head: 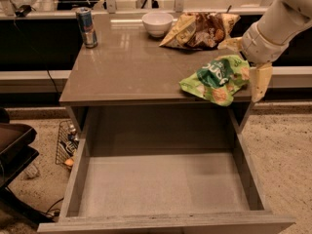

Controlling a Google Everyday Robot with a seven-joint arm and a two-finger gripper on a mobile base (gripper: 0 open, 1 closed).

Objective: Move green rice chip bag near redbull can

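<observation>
The green rice chip bag [214, 78] lies on the front right corner of the grey table top [131, 67], partly over the edge. My gripper [246, 62] is at the bag's right end, open, with one tan finger [231, 44] behind the bag and the other [260, 81] hanging at its right side. The fingers have not closed on the bag. The redbull can [86, 27] stands upright at the back left of the table, far from the bag.
A white bowl [157, 23] and a brown-and-yellow snack bag [200, 29] sit along the table's back edge. An open drawer [161, 184] sticks out below the front of the table. A dark chair [12, 150] and a wire basket [66, 143] are at the left.
</observation>
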